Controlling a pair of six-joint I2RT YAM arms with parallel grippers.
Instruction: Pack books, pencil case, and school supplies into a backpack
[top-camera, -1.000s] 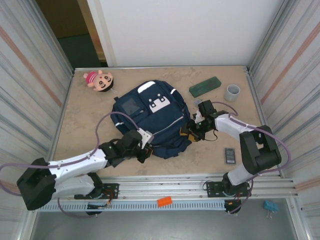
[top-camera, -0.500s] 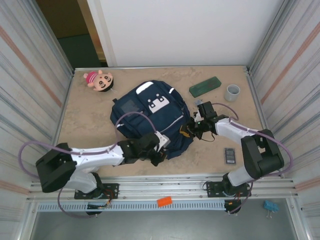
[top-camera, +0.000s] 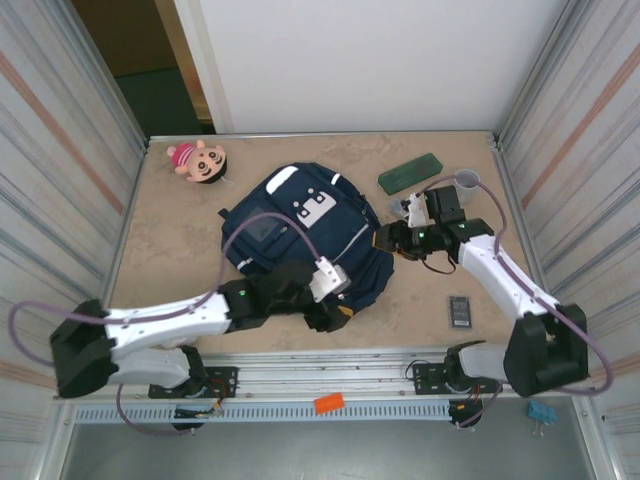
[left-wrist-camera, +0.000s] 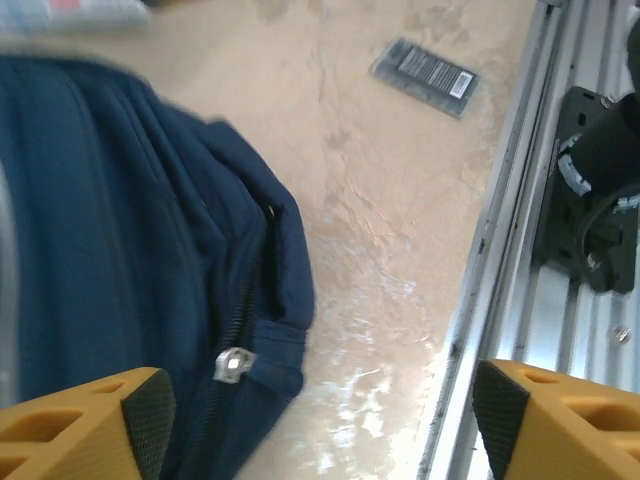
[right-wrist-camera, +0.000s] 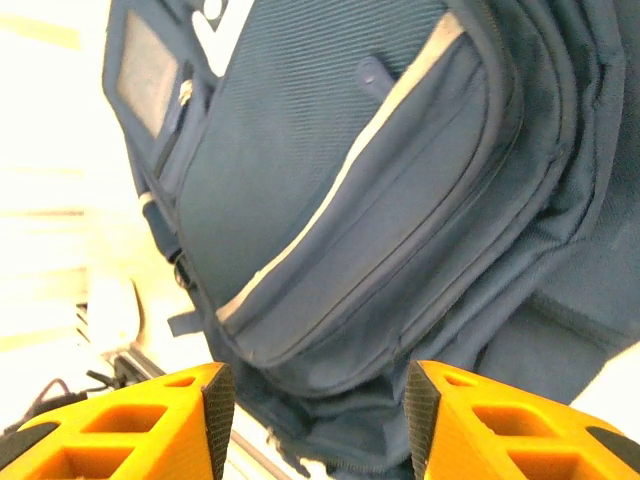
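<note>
Beige tabletop, backpack — left hand spread wide, right hand half-parted, both empty.

A pink plush doll with a dark-haired cartoon face lies at the far left corner of the beige, marbled desk. A grey cup stands upright near the desk's far right corner. Along the desk's near edge runs an aluminium rail; just beyond it, off the desk, lie a small orange piece and, off the near right corner, a small blue clip. Corrugated metal walls flank the desk, and a white panel stands behind it.
</note>
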